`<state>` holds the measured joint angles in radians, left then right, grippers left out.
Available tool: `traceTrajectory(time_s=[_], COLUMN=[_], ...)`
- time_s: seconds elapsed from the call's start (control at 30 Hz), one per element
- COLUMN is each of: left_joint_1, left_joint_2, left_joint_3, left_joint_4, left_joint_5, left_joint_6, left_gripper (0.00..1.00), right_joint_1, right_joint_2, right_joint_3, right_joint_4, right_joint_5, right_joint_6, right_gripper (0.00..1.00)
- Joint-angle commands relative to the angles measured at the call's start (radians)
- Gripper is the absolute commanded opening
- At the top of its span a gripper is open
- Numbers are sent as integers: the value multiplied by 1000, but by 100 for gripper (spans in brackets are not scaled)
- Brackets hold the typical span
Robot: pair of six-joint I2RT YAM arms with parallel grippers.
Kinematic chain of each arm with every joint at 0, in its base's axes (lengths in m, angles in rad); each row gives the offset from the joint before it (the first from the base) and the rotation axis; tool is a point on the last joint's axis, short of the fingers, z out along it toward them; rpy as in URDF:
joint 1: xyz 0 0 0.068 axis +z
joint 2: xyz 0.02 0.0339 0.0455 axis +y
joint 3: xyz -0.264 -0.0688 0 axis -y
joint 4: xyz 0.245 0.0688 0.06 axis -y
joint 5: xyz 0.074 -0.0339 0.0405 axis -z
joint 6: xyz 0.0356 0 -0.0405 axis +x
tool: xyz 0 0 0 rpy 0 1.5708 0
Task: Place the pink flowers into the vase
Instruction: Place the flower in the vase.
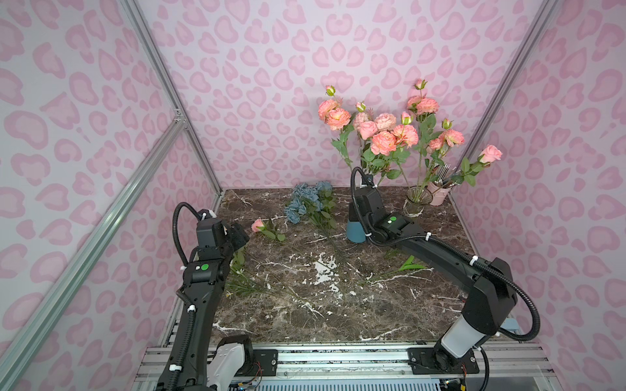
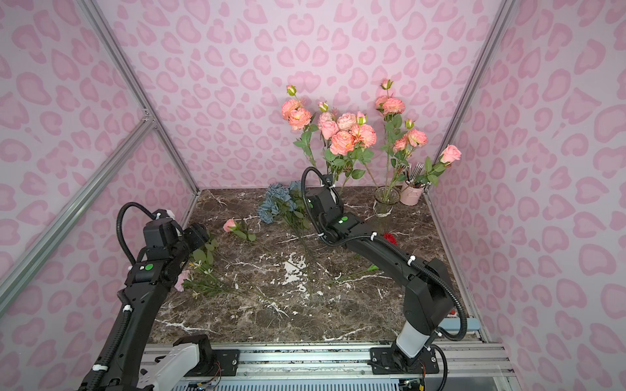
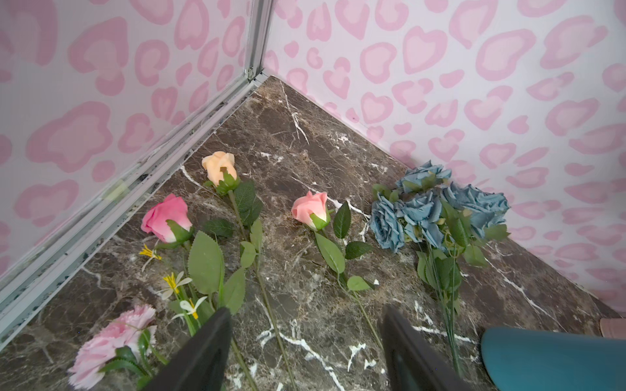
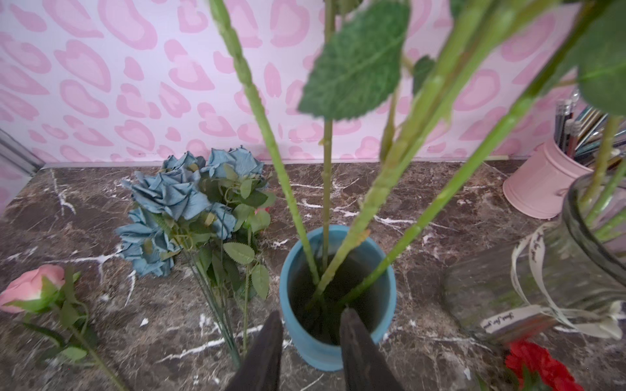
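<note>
Right now the pink flowers [image 1: 382, 137] are standing upright at the back right of the marble table [image 1: 305, 315], their blooms spreading high against the patterned wall. In the right wrist view four of their green stems are running down into the teal vase [image 4: 316, 352], and others are sitting in the glass vase [image 4: 576, 257] just beside it. The right gripper [image 4: 311, 313] is hovering over the teal vase's near rim, its jaws standing partly apart and gripping nothing, with the stems entering just ahead of the tips. In both top views the right arm is covering most of that vase. A pink cup [image 4: 538, 186] of pencils is crowding the far right corner behind the glass vase, and a red bloom [image 4: 538, 369] is lying at the glass vase's foot. A blue bunch [image 1: 308, 203] is lying flat just left of the teal vase. A single pink rose [image 1: 259, 225] is lying further left, apart from both vases. The left gripper [image 3: 306, 311] is hanging above the table's left side with its jaws spread wide and empty. Near the left wall a deep pink rose [image 3: 166, 218], a peach rose [image 3: 218, 166] and a pale carnation [image 3: 108, 342] are lying among small white-and-yellow blossoms [image 3: 176, 284].
</note>
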<state>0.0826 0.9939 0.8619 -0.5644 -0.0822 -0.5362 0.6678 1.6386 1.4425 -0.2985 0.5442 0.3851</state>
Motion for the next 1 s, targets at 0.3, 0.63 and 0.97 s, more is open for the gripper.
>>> traceTrajectory(time_s=[0.3,0.63,0.97], left_joint_1=[-290,-363,-393], left_joint_2=[105,207,389], left_joint_3=[-43,-73,-64], left_joint_4=[85,225,338], left_joint_5=[-35,3,1], left_joint_6=[-282,-457,-594], left_gripper=[66,63,60], right_joint_1=[87,113,97], right_joint_2=[-106,-201,-247], right_joint_3=[-73,-203,-238], right_joint_4=[-107,-108,-107], right_joint_5=[-53,-105,-146], right_joint_6=[44,93,102], right_gripper=[32,31,30])
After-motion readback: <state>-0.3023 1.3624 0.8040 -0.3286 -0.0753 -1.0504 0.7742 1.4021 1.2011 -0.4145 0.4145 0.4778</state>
